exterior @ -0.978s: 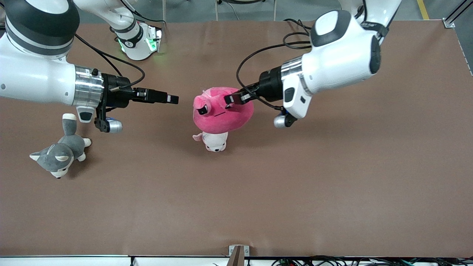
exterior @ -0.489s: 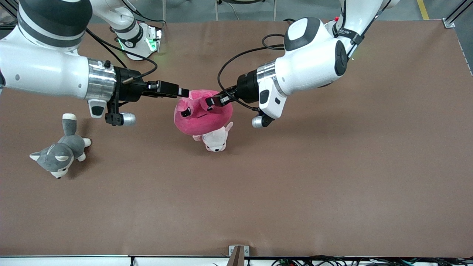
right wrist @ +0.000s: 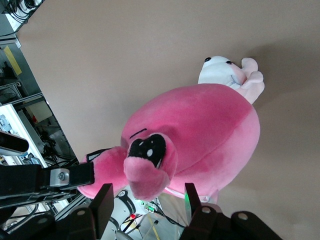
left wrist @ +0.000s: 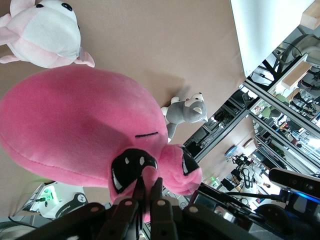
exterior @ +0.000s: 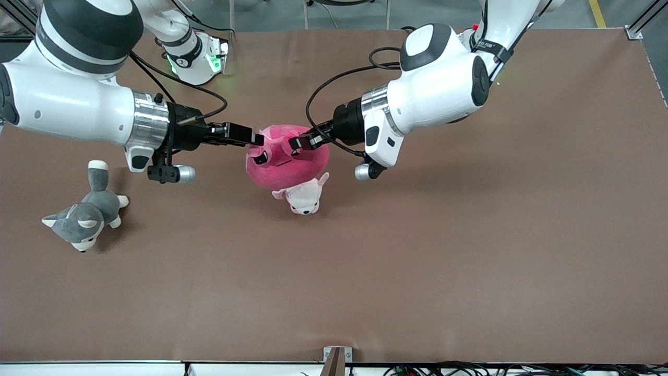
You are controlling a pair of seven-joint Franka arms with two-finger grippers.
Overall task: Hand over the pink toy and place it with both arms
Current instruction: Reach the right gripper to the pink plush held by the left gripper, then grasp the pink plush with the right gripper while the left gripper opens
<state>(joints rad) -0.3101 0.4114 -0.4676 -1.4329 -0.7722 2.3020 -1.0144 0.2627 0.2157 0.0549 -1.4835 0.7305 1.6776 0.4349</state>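
Toward the right arm's end of the surface (exterior: 417,261), a grey-and-white plush dog (exterior: 83,219) is seen lying well apart from the action. Next along, the right end effector (exterior: 254,139) is held level at the pink toy (exterior: 284,164), and in the right wrist view its fingers (right wrist: 102,202) are spread wide on either side of the toy's snout, with nothing gripped. The pink toy is held up in the air at mid-table, over a pale pink-and-white plush (exterior: 303,197) that lies on the surface just beneath it. At the toy's other flank, the left end effector (exterior: 296,143) is closed narrowly on a pinch of the toy's fabric near the eyes, as the left wrist view shows (left wrist: 147,186). The toy is judged to be light, soft and easily squashed, so a thin pinch could slip out of the fabric. A firmer hold is likely to be had on the protruding snout or a fold of the body, with the jaws closed well in. No container is seen on the surface.
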